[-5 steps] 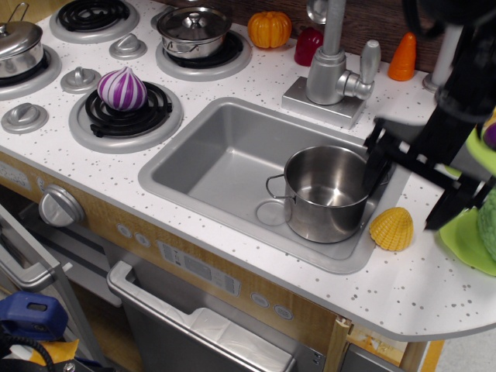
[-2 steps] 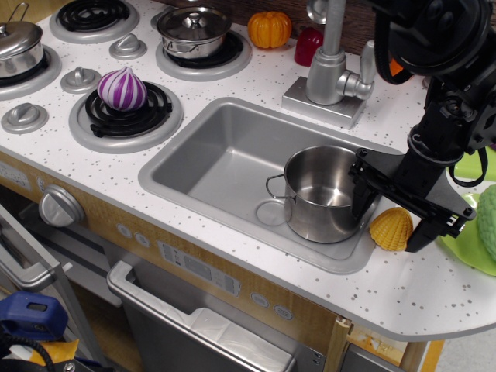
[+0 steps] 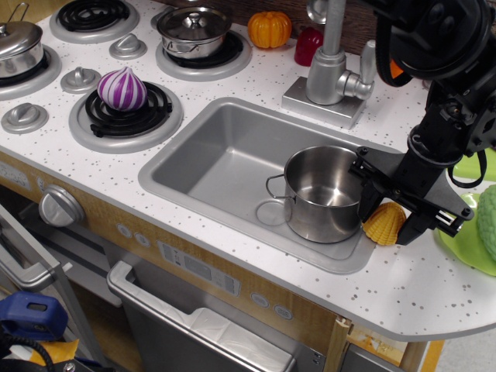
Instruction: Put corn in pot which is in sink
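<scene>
The yellow ribbed corn [image 3: 383, 225] lies on the white speckled counter, just right of the sink's front right corner. My black gripper [image 3: 385, 223] has come down over it, open, with one finger on the pot side and the other on the corn's right side. I cannot tell whether the fingers touch the corn. The shiny lidless steel pot [image 3: 324, 194] stands upright and empty in the right end of the grey sink [image 3: 217, 155], right next to the left finger.
The grey faucet [image 3: 329, 70] stands behind the sink. A green plate [image 3: 465, 232] with green produce is right of the gripper. An orange pumpkin [image 3: 269, 29], a red item [image 3: 308, 45], a purple-striped onion [image 3: 122, 88] and lidded pots [image 3: 194, 29] are on the stove side.
The gripper has swung left and down from beside the green plate, and now straddles the corn. The corn has shifted slightly left toward the sink rim.
</scene>
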Tool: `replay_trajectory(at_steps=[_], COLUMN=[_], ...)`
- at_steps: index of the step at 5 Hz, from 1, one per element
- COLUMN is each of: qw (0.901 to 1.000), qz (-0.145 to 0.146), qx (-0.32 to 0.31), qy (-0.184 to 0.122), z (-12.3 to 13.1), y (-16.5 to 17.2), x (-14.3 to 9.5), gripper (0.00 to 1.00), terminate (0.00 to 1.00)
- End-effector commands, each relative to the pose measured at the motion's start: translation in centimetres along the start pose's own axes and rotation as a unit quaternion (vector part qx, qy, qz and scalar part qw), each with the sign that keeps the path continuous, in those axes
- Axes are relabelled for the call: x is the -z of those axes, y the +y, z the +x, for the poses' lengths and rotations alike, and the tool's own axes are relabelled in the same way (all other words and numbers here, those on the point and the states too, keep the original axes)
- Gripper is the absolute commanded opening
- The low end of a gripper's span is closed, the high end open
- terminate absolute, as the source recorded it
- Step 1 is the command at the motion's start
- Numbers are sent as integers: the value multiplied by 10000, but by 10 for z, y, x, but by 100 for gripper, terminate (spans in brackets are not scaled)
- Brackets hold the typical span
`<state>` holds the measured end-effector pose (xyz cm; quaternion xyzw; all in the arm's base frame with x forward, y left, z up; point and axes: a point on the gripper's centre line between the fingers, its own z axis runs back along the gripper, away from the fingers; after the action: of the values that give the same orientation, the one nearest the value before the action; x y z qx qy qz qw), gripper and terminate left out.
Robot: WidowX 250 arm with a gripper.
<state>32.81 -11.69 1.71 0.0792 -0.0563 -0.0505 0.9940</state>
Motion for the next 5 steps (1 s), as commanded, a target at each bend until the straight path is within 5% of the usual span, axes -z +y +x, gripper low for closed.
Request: replay_trajectory(at_steps=[1,4,5], qw=[9995,9915,9878], qz=[55,353,317], qx=[282,1164,1393], qy=[-127,-455,-611], z=[17,39,45], y=[26,85,96], x=[-29,-13,-1], gripper=[0,0,100], terminate=[0,0,0])
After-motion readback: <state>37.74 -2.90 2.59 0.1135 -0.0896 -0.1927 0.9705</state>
